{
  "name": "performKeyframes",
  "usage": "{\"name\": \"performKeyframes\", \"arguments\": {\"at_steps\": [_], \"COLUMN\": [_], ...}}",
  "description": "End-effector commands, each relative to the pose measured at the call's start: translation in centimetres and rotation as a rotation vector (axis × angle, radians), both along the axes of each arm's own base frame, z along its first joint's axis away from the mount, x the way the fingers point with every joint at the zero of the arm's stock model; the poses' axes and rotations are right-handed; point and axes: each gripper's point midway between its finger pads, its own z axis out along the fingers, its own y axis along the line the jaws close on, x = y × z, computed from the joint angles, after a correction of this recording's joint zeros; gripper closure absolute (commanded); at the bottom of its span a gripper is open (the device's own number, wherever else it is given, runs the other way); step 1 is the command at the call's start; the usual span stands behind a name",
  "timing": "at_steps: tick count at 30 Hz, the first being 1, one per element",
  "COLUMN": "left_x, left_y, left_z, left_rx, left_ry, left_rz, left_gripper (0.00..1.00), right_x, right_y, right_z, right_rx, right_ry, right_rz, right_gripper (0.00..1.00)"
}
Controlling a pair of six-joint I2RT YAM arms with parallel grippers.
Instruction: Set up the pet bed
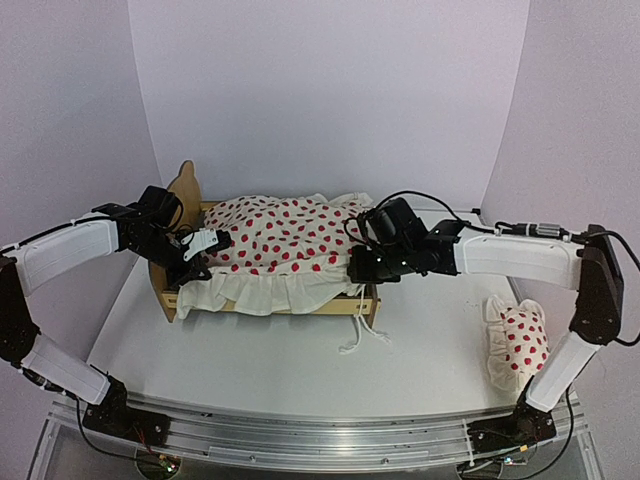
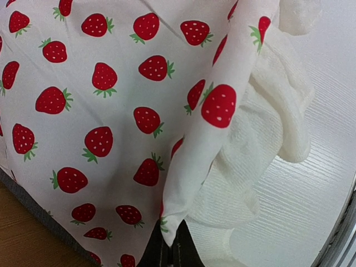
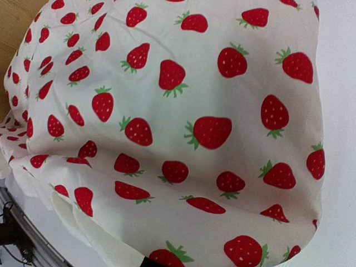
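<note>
The pet bed (image 1: 186,185) of light plywood stands at mid table, its wavy headboard on the left and low footboard (image 1: 371,300) on the right. A white strawberry-print ruffled duvet (image 1: 280,240) lies over it. My left gripper (image 1: 200,250) is at the headboard end; in the left wrist view it (image 2: 169,250) is shut on a corner of the duvet (image 2: 111,111). My right gripper (image 1: 362,262) is at the footboard end, pressed into the duvet (image 3: 183,111), which hides its fingers and looks pulled taut from them.
A small strawberry-print pillow (image 1: 520,340) lies at the right of the table beside the right arm. White strings (image 1: 362,340) hang from the duvet in front of the footboard. The bed's grey base edge (image 2: 39,210) and wood (image 2: 22,239) show under the duvet. A metal rail (image 1: 320,440) runs along the near edge.
</note>
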Motion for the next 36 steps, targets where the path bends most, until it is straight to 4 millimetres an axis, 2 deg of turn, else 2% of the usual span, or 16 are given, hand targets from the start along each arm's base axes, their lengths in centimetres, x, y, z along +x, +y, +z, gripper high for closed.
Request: {"name": "performKeyframes", "arguments": {"at_steps": [1, 4, 9, 12, 14, 16, 17, 20, 24, 27, 30, 34, 36], "left_x": [0.8, 0.7, 0.8, 0.6, 0.5, 0.2, -0.1, -1.3, -2.6, -3.2, -2.9, 0.1, 2.0], "left_y": [-0.1, 0.0, 0.2, 0.1, 0.0, -0.1, -0.2, -0.4, -1.2, -2.0, -2.8, -3.2, -2.2], "left_z": [2.0, 1.9, 1.8, 1.7, 1.7, 1.6, 1.6, 1.9, 3.0, 4.9, 8.3, 13.8, 16.3], "left_rx": [-0.01, -0.005, 0.011, 0.001, -0.006, -0.012, -0.014, -0.03, -0.087, -0.156, -0.244, -0.356, -0.398], "left_ry": [-0.059, -0.06, -0.065, -0.061, -0.056, -0.045, -0.037, -0.014, 0.008, 0.003, -0.042, -0.151, -0.206], "left_rz": [-0.01, -0.012, -0.014, -0.019, -0.022, -0.031, -0.039, -0.081, -0.122, -0.141, -0.122, 0.014, 0.132], "left_gripper": [1.0, 1.0, 1.0, 1.0, 1.0, 0.99, 0.97, 0.81, 0.67, 0.61, 0.57, 0.49, 0.42], "right_x": [-3.2, -4.6, -6.5, -7.1, -7.2, -7.3, -7.3, -7.2, -6.2, -4.6, -2.1, 2.0, 4.0], "right_y": [0.3, -0.1, 0.0, -1.3, -2.6, -2.9, -3.0, -3.8, -5.7, -6.8, -7.6, -8.9, -9.1], "right_z": [0.4, -0.2, 0.8, 0.2, -1.0, -1.3, -1.2, -0.7, 0.5, 1.6, 3.0, 3.8, 4.1], "right_rx": [0.094, 0.096, 0.124, 0.054, -0.005, -0.024, -0.03, -0.063, -0.103, -0.108, -0.106, -0.107, -0.117], "right_ry": [0.217, 0.314, 0.464, 0.496, 0.502, 0.507, 0.507, 0.48, 0.413, 0.356, 0.294, 0.25, 0.223], "right_rz": [0.055, 0.062, 0.078, 0.048, 0.011, 0.007, 0.008, 0.001, -0.046, -0.087, -0.122, -0.193, -0.218], "right_gripper": [1.0, 1.0, 1.0, 0.99, 0.93, 0.84, 0.77, 0.64, 0.55, 0.51, 0.49, 0.47, 0.44]}}
